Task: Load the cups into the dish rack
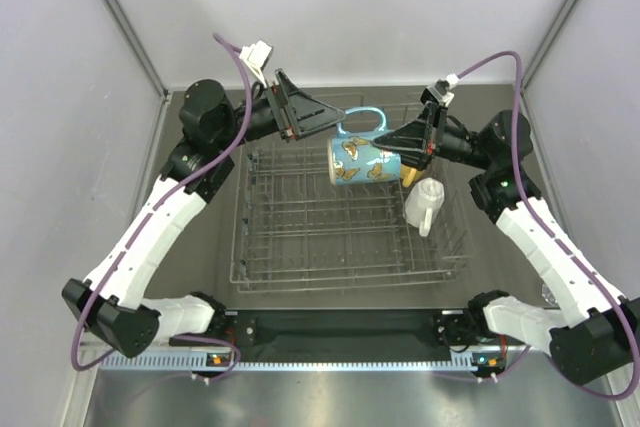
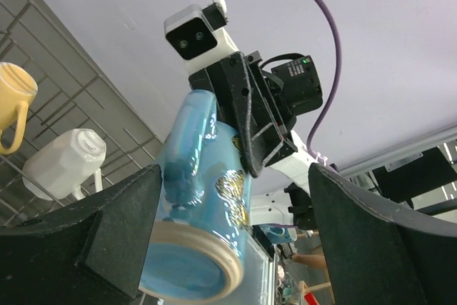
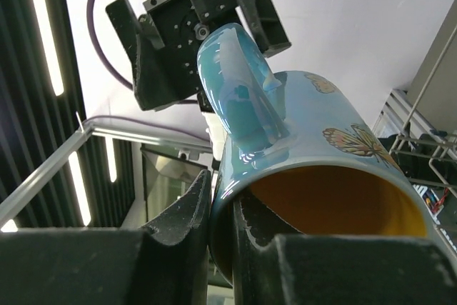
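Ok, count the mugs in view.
3: the blue mug held over the dish rack by the right tool; white mug and yellow mug inside it, right side. Others may be hidden.

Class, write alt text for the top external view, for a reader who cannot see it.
The right gripper holds a blue butterfly-patterned mug by its rim, on its side above a grey wire dish rack, with the open left gripper close beside it. A white mug sits in the rack's right side.
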{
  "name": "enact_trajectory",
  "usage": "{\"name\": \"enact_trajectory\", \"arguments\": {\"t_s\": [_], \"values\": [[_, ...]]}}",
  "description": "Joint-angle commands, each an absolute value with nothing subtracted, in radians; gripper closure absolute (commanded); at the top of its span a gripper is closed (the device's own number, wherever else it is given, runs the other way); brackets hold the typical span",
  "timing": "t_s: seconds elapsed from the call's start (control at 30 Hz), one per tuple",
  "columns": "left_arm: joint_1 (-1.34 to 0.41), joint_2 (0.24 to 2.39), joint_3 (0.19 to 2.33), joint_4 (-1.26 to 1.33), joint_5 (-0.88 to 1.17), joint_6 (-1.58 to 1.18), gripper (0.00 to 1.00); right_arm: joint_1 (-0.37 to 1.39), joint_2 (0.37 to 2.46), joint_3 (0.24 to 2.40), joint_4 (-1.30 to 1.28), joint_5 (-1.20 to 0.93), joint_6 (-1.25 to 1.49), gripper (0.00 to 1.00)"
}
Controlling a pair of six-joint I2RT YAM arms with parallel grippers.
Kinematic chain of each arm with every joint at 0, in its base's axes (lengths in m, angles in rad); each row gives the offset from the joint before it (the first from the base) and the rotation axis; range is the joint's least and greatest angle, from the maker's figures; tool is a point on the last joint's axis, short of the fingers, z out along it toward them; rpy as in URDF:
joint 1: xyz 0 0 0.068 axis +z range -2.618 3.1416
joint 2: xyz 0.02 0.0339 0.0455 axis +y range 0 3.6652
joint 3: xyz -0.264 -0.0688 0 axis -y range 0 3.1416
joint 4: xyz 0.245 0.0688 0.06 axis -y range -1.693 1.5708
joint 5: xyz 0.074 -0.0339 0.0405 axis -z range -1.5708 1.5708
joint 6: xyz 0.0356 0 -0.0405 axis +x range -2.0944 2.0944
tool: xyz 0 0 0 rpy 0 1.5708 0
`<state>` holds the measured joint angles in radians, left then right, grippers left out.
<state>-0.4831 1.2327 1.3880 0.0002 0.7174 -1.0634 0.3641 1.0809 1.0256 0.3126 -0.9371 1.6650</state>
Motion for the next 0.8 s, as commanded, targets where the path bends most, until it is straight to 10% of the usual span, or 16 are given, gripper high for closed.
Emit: {"name": "enact_trajectory", "arguments": {"t_s": [0.0, 0.77], "values": [[-0.500, 1.249, 1.439, 0.051, 0.700, -1.023, 0.12, 0.385, 1.032, 1.075, 0.479, -0.943, 1.695, 1.00], [-0.604, 1.284, 1.457, 0.017, 0.661, -1.015, 0.42, 0.419, 1.065, 1.083, 0.532, -0.902, 1.698, 1.00]]}}
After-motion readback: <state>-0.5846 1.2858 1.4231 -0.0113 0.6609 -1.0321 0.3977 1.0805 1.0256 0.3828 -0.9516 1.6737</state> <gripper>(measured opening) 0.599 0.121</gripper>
